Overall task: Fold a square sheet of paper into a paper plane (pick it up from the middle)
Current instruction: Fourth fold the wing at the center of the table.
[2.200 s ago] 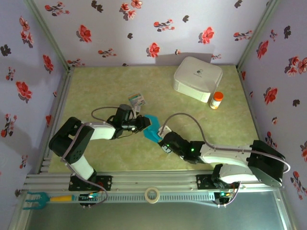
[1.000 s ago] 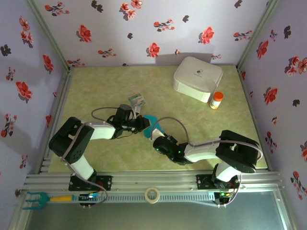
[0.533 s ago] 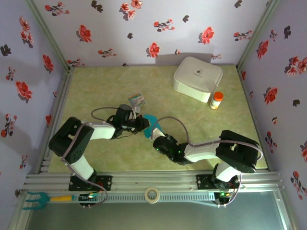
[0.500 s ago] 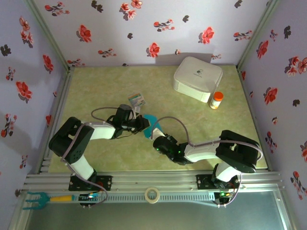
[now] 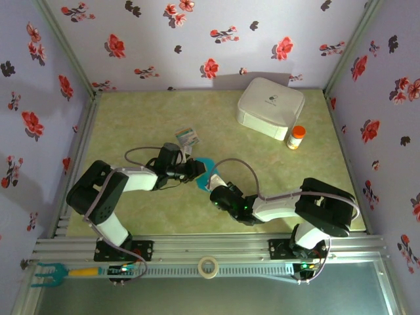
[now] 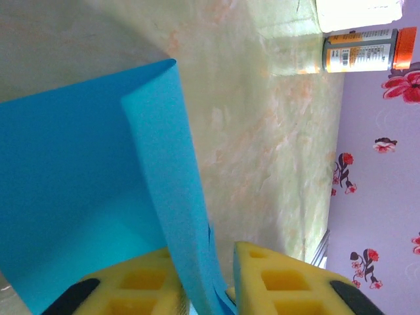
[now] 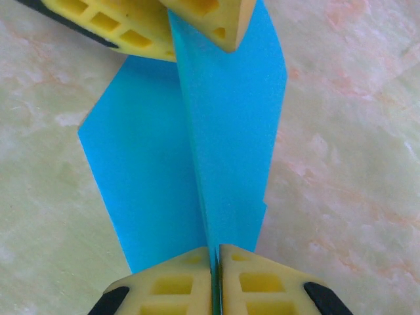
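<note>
Right pincer (image 5: 214,191) (image 7: 215,252) has its yellow pads pressed flat together on the raised lengthwise crease of the sheet of paper (image 5: 209,164) (image 7: 230,131), gripping it at the near end. The left pincer (image 5: 197,172) (image 6: 210,262) sits at the opposite end, its pads a little apart on either side of the same upright fold; whether they press the paper I cannot tell. Both meet just left of the middle of the green marbled table (image 5: 131,118), fairly near its front edge. At the far right stands a white rounded box (image 5: 270,107), well apart from the arms. The turquoise sheet is creased into a narrower shape, with flaps spreading out on both sides of the standing ridge. Its long axis runs straight from one pincer to the other — in the right wrist view, from the bottom of the frame up to the left pincer's fingers (image 7: 203,20). In that view a blunt corner juts out to the left of the ridge. In the left wrist view a folded corner points away from the pads. An orange-capped bottle (image 5: 296,137) (image 6: 361,49) stands just beside the box's near right corner. A small printed card (image 5: 187,136) lies on the table just beyond the left wrist — apart from the paper.
</note>
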You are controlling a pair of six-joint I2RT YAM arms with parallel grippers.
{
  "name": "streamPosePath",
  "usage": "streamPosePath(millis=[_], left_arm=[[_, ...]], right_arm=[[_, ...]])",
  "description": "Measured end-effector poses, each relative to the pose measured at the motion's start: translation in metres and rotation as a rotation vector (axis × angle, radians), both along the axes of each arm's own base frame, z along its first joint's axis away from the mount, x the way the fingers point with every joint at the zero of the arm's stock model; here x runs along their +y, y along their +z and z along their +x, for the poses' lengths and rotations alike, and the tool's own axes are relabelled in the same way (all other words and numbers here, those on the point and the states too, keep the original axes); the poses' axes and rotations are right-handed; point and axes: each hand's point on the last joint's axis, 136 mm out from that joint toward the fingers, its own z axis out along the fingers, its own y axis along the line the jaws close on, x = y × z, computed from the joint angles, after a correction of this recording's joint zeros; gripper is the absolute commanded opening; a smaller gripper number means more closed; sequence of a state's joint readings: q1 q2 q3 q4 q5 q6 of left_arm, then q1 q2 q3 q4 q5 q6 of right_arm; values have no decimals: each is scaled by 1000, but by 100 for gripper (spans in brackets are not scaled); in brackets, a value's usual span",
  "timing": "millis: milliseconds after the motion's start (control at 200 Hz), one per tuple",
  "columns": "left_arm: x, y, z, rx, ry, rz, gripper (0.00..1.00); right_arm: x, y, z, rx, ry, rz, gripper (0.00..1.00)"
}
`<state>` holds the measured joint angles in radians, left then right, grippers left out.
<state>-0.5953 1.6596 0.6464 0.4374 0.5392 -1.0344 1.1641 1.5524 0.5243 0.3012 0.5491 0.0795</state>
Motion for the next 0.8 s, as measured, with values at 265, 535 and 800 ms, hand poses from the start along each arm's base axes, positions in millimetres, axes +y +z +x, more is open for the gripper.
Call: streamPosePath(millis=[265, 535, 800], left_arm=[[13, 29, 3, -88, 41, 41, 39], [28, 43, 5, -151, 85, 100, 41], [32, 38, 4, -139, 88, 123, 40]], right_arm=[[0, -5, 4, 74, -31, 101, 8], [1, -11, 6, 212, -60, 255, 8], [8, -11, 5, 320, -65, 365, 8]])
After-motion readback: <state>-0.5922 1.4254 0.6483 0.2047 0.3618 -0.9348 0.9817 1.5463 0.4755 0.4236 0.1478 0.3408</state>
